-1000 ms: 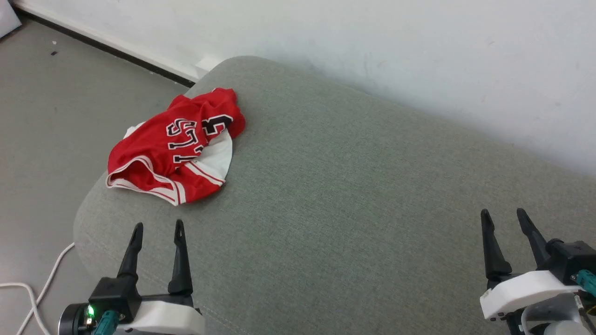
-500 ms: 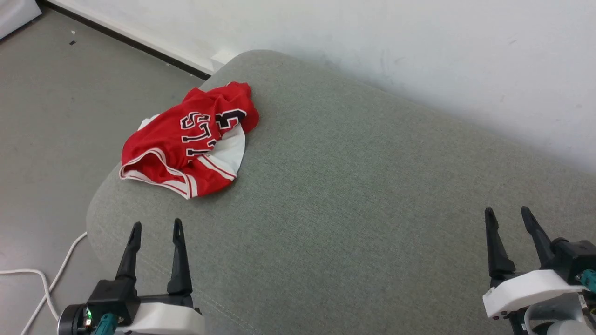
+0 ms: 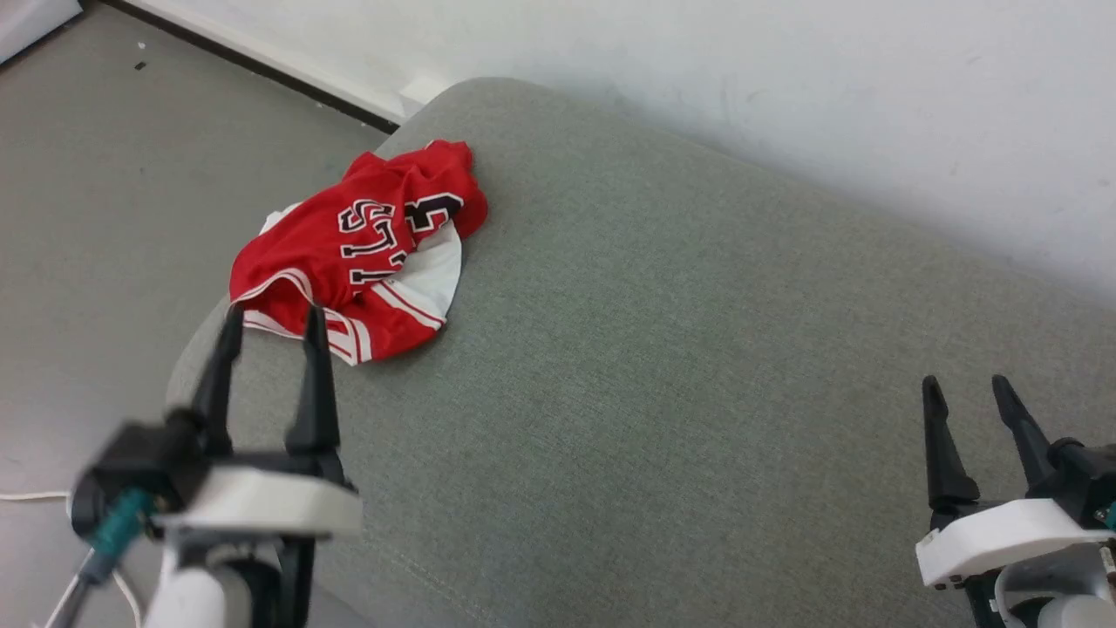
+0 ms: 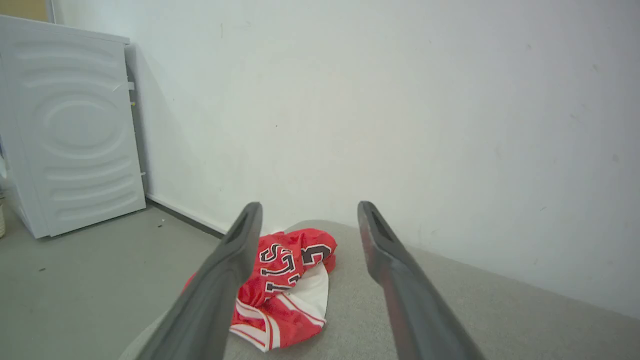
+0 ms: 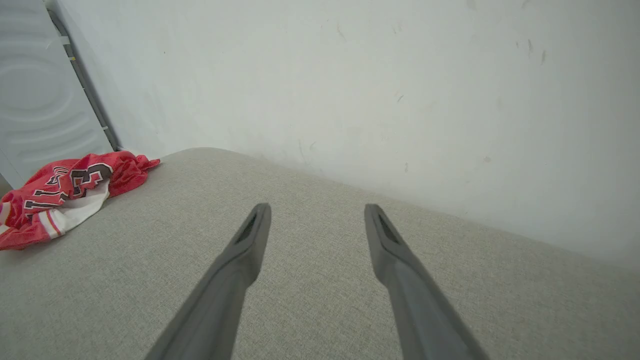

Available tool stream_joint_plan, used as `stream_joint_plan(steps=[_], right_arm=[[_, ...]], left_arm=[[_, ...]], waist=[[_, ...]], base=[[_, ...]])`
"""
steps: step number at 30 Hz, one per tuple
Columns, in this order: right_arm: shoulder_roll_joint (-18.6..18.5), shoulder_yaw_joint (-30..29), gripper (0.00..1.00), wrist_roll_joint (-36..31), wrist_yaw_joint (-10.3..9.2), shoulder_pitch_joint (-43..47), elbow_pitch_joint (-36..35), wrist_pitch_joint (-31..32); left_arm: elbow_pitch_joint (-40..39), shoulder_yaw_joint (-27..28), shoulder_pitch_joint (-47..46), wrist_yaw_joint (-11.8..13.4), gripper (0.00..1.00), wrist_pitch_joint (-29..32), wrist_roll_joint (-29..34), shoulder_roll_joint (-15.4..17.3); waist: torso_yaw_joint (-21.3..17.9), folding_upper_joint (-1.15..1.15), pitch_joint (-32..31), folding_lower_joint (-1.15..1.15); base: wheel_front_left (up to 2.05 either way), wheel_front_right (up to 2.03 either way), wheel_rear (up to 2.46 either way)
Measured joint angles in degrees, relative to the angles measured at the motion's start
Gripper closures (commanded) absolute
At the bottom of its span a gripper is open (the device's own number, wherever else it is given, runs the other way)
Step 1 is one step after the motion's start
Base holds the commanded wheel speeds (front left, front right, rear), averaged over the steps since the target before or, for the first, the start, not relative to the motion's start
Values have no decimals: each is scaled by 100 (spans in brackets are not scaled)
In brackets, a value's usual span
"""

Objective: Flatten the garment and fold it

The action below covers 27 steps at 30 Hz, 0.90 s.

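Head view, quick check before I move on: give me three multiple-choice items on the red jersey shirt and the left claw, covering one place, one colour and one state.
1. Where on the grey fabric cushion does the crumpled red jersey T-shirt with white sleeves lie?
A. at its far left corner
B. at its middle
C. at its near right edge

2. What colour is the shirt's lettering?
A. yellow
B. green
C. black, outlined in white

3. How does the left claw stand?
A. shut on the shirt
B. open, holding nothing
C. shut and empty

Answers:
1 A: the shirt sits by the cushion's rounded corner, next to the floor.
2 C: dark letters with white edges show on the red cloth.
3 B: its two fingers stand apart in the left wrist view, with the shirt ahead of them.
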Motion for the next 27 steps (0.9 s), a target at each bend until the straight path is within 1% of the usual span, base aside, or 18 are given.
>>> stream_joint_plan(steps=[3, 5, 8, 9, 10, 13, 17, 20, 22, 24, 27], right_arm=[[0, -32, 0, -53, 0, -8, -124, 77], [0, -38, 0, -101, 0, -27, -221, 133], [3, -38, 0, -213, 0, -59, -431, 242], [4, -24, 0, -259, 0, -76, -527, 301], [3, -11, 0, -309, 0, -104, -638, 353], [3, 75, 0, -456, 0, -192, -961, 538], [8, 176, 0, -649, 0, -290, -1383, 795], [7, 232, 0, -755, 0, -302, -1650, 1000], [8, 300, 0, -802, -1, -312, -1792, 1116], [11, 336, 0, -872, -1, -318, -1929, 1232], [13, 361, 0, -1026, -1, -326, -2129, 1390]], left_arm=[[-249, 59, -684, -110, 0, 449, -215, 151], [-282, 60, -1177, -246, 0, 775, -202, 398], [-54, 114, -1959, -391, 0, 1196, -204, 754], [66, 176, -2215, -421, 0, 1284, -257, 809], [219, 210, -2478, -450, 0, 1371, -300, 880], [802, 267, -3156, -644, 0, 1682, -458, 1179], [1717, 300, -3856, -864, 0, 2240, -892, 1551], [2404, 264, -4317, -937, 0, 2481, -1080, 1813], [2794, 231, -4532, -944, 0, 2601, -1183, 1973], [3179, 65, -4681, -985, 0, 2760, -1259, 2142], [3618, -197, -4834, -990, 0, 2994, -1518, 2260]], waist=[[31, 0, 107, 0], [47, 0, 195, 0], [56, 0, 348, 0], [55, 0, 404, 0], [49, 0, 465, 1], [3, 0, 650, 1], [-130, 0, 892, 1], [-254, 0, 1077, 1], [-347, 0, 1199, 1], [-441, 0, 1326, 1], [-567, 0, 1530, 1]], base=[[0, 0, 0], [0, 0, 0], [0, 0, 0], [0, 0, 0], [0, 0, 0], [0, 0, 0], [0, 0, 0], [0, 0, 0], [0, 0, 0], [0, 0, 0], [0, 0, 0]])
